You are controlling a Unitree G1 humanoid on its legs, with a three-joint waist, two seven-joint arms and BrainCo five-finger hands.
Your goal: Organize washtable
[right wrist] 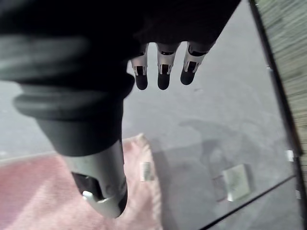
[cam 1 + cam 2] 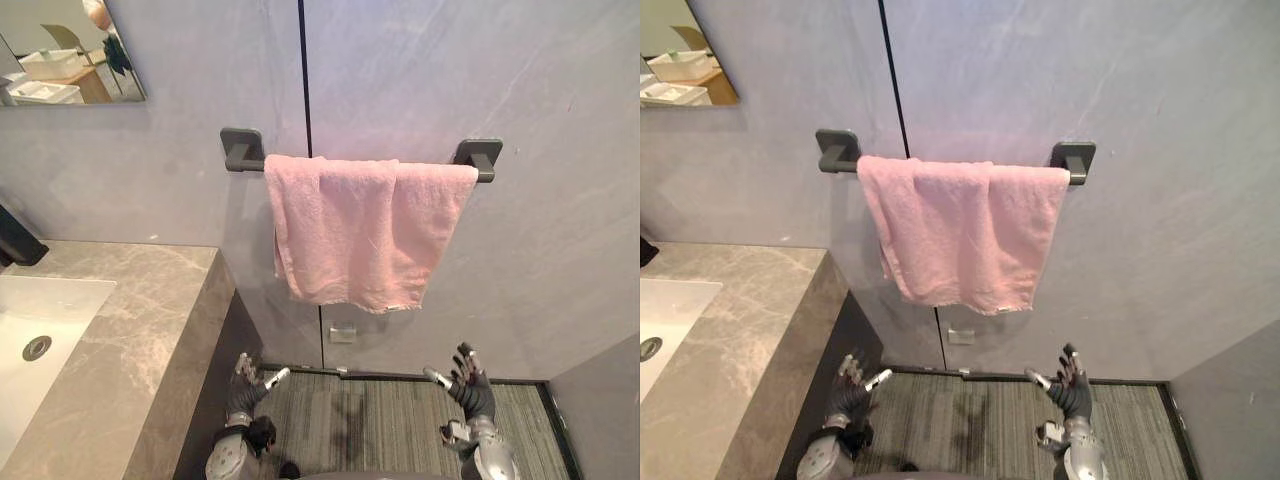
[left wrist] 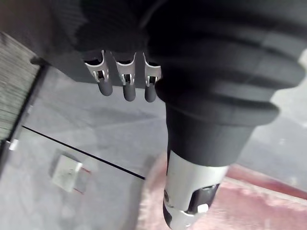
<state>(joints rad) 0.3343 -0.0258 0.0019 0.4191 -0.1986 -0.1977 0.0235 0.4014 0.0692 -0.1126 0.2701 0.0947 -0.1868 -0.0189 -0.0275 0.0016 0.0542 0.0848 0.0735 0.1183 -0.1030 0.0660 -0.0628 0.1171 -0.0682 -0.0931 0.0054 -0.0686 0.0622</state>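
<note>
At the far left, the grey marble washtable (image 2: 130, 330) carries a white sink (image 2: 30, 310), and just past its right edge the left hand (image 2: 243, 392) hangs low over the striped floor (image 2: 380, 420), fingers straight and loosely spread, holding nothing. On the wall, a pink towel (image 2: 350, 230) is draped over the dark towel bar (image 2: 243, 150), covering it up to its right bracket. Low at the right, the right hand (image 2: 472, 392) is likewise spread wide and empty.

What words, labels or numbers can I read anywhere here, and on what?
None can be read.
Small tag at the lower hem of the pink towel: too blurred to read.
Pale plate on the wall below the towel: no print can be made out.
</note>
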